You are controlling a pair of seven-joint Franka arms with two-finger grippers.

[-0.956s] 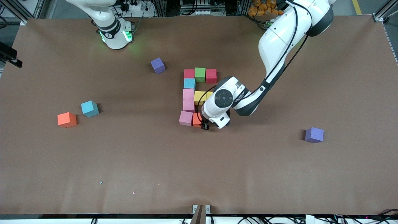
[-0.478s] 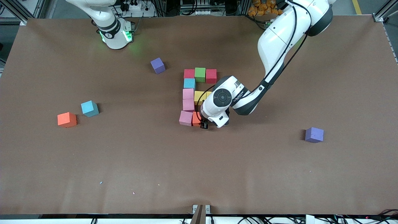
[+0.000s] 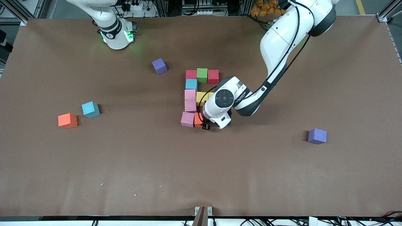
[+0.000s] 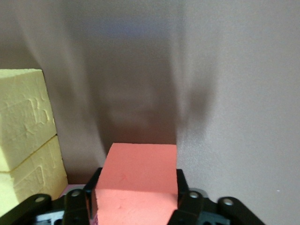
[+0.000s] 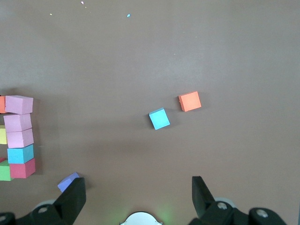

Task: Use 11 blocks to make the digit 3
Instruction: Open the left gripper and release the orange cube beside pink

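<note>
The blocks are small matte foam cubes with square edges and a fine, grainy face. They lie on a dull brown bench (image 3: pixel 201 175).

An orange block (image 4: pixel 138 183) sits on the bench inside the left end effector (image 3: pixel 206 126) (whether it is clenched on the cube or has released it, I cannot tell). Touching that block, toward the right arm's end of the bench from the end effector, is a pink block (image 3: pixel 187 119). Two more pink blocks (image 3: pixel 190 100), a light blue block (image 3: pixel 191 84) and a red block (image 3: pixel 191 74) run away from it in a column. A green block (image 3: pixel 202 75) and a second red block (image 3: pixel 213 76) carry on toward the left arm's end. Two yellow blocks (image 4: pixel 23 117) lie just beside the end effector.

The right end effector (image 5: pixel 136 201) waits with its jaws wide apart and empty, high over the bench by its own base.

Loose, well apart from the left end effector, lie two purple blocks (image 3: pixel 159 66) (image 3: pixel 317 136), a light blue one (image 3: pixel 90 109) and an orange one (image 3: pixel 67 121).

The left arm's wrist (image 3: pixel 224 98) bears white lettering too small to read.

Since a second ago that wrist has edged slightly toward the column, and the other blocks lie as before.
</note>
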